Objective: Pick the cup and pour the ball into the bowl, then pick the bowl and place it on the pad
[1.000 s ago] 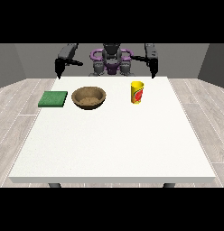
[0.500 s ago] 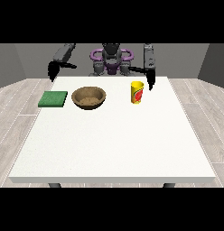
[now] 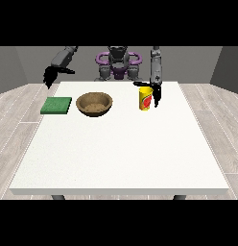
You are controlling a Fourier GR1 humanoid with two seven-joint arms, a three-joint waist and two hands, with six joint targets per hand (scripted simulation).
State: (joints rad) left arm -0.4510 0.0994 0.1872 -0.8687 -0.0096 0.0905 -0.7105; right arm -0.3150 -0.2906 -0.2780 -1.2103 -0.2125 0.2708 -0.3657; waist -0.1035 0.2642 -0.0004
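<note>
Yellow cylindrical cup (image 3: 146,98) with a red mark on its side stands upright on the large white table (image 3: 116,149), toward the far edge, right of centre in the front view. Ball isn't visible from here; presumably inside the cup, can't confirm.

Front view, the only one:
- Hand at the view's right (image 3: 157,94) hangs fingers-down just beside the cup, on its right side. Thumb appears to reach across over the rim. Touching or a sliver apart: can't tell. Fingers look fairly straight, not wrapped round the cup, so I read it as spread, not gripping yet.
- Hand at the view's left (image 3: 48,77) is raised off the table's far left corner, above and behind the pad, well apart from everything. Fingers droop down, relaxed, holding nothing.
- Round brown wooden bowl (image 3: 94,103) sits upright between pad and cup, near the pad, with a clear gap to the cup. Nothing visible inside it.
- Flat green square pad (image 3: 56,105) lies just left of the bowl, nothing on it.

Progress, my read: very early. Cup not lifted, no pour, bowl not moved. All steps left: close on cup, lift, tip over bowl, then grasp bowl and set it on the pad.
</note>
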